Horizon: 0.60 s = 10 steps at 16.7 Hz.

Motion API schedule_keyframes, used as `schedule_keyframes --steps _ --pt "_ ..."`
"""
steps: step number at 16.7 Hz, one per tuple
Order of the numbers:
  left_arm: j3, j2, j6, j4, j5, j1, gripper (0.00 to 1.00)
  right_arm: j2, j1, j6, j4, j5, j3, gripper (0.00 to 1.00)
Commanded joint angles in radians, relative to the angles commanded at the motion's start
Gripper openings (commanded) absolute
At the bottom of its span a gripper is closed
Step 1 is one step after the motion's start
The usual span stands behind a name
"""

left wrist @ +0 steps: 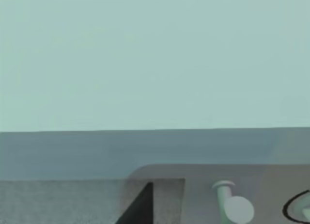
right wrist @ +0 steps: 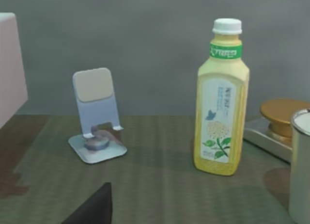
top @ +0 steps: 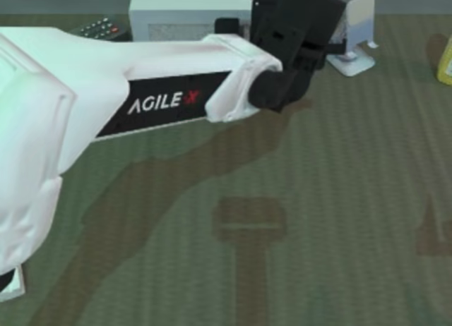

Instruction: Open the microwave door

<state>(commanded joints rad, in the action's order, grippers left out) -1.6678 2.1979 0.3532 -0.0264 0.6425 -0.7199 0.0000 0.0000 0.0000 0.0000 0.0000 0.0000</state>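
Note:
The white microwave point(top: 185, 5) stands at the back of the table, left of centre. Its door point(top: 176, 31), with the grey speckled mesh window, lies flush with the front. My left arm reaches from the lower left across the table, and its black gripper point(top: 296, 31) sits against the microwave's right front, covering the knob panel. Close up in the left wrist view are the mesh window point(left wrist: 58, 202), a black part of my left gripper point(left wrist: 140, 210) and two round knobs point(left wrist: 235, 208). My right arm is out of the top view; a black tip of its gripper point(right wrist: 95, 210) hangs above the cloth.
A black remote point(top: 103, 28) lies left of the microwave. A white phone stand point(top: 357, 38) stands to its right, and a yellow bottle point(right wrist: 220, 98) farther right. A gold-topped scale point(right wrist: 283, 118) and a metal cup point(right wrist: 301, 166) stand beside the bottle. Green cloth covers the table.

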Motion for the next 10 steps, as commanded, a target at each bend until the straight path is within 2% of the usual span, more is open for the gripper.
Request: schedule_keyframes --steps 4,10 --pt "0.000 0.000 0.000 0.000 0.000 0.000 0.02 0.000 0.000 0.000 0.000 0.000 0.000 1.00" --pt "0.000 0.000 0.000 0.000 0.000 0.000 0.00 0.000 0.000 0.000 0.000 0.000 0.000 1.00"
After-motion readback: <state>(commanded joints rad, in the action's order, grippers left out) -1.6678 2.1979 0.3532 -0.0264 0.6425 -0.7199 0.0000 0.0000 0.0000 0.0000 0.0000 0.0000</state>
